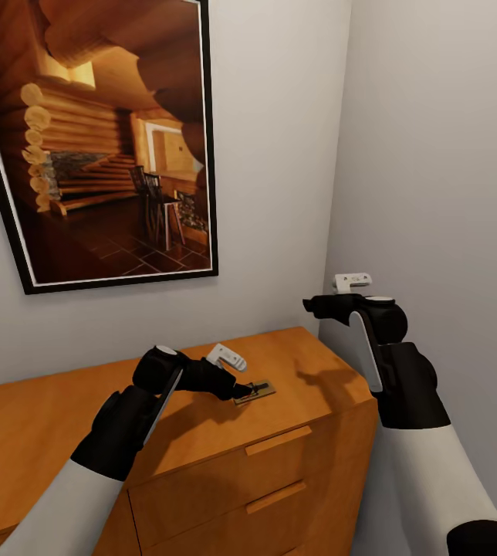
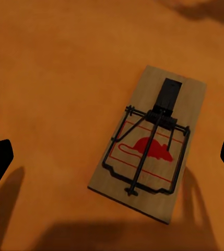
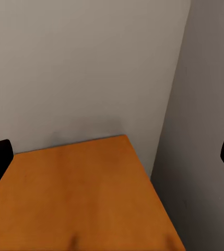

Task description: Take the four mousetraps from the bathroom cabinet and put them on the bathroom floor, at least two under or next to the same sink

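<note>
Left claw [image 1: 250, 388] over a mousetrap
Its jaws spread wide above the flat tan wooden mousetrap [image 2: 149, 142] on the orange wooden dresser [image 1: 302, 371]; right claw [image 1: 316, 304] open, raised beside it.

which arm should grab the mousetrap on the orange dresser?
Left. The left hand hovers open right over the mousetrap, which lies between its fingers. The right hand is raised beside the wall, off the dresser top.

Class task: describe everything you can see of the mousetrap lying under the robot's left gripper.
The mousetrap is a flat tan wooden slab with a red mouse print, a black wire bar and a black catch plate. It lies flat on the orange dresser top, about midway between its front and back edges. The open left gripper hovers above it, with no contact visible.
</note>
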### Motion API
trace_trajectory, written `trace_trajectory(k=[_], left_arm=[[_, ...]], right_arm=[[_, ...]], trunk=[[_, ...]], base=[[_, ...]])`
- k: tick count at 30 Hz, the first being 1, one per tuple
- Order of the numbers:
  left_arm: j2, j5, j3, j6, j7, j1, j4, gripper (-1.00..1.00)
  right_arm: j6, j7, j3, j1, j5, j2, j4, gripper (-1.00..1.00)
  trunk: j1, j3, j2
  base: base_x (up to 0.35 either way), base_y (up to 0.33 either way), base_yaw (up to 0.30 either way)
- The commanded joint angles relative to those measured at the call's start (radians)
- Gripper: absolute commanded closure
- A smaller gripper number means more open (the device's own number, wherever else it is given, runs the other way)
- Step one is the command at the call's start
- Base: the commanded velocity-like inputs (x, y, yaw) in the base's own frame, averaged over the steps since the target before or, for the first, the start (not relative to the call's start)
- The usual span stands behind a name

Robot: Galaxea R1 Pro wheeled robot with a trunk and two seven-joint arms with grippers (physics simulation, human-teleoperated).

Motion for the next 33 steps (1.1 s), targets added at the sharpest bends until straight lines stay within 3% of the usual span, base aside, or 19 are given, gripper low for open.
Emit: trace_trajectory(k=[1,13,17,24,29,33], left_arm=[[-0.001,-0.012,0.0,0.003,-0.01,-0.001,-0.001,-1.0],[-0.03,-0.045,0.0,0.004,-0.01,-0.001,0.008,-1.0],[-0.049,-0.073,0.0,0.004,-0.01,-0.001,0.022,-1.0],[-0.104,-0.173,0.001,0.004,-0.009,-0.002,0.057,-1.0],[-0.123,-0.217,0.002,0.005,-0.01,-0.002,0.066,-1.0],[-0.129,-0.232,0.002,0.006,-0.011,-0.002,0.068,-1.0]], right_arm=[[0.004,-0.007,0.0,-0.001,-0.007,0.0,-0.001,-1.0],[0.004,-0.007,0.002,-0.001,-0.007,0.0,0.0,-1.0],[0.004,-0.008,0.002,-0.001,-0.007,0.001,0.0,-1.0],[0.004,-0.008,0.002,-0.001,-0.007,-0.001,0.0,-1.0],[0.004,-0.008,0.002,-0.001,-0.007,-0.001,0.0,-1.0],[0.004,-0.008,0.002,-0.001,-0.007,-0.001,0.0,-1.0]], trunk=[[0.0,-0.001,-0.001],[0.0,-0.001,-0.001],[0.0,-0.001,-0.001],[0.0,-0.001,-0.001],[0.0,-0.001,-0.001],[0.0,-0.001,-0.001]], base=[[0.0,0.0,0.0],[0.0,0.0,0.0],[0.0,0.0,0.0],[0.0,0.0,0.0],[0.0,0.0,0.0],[0.0,0.0,0.0]])
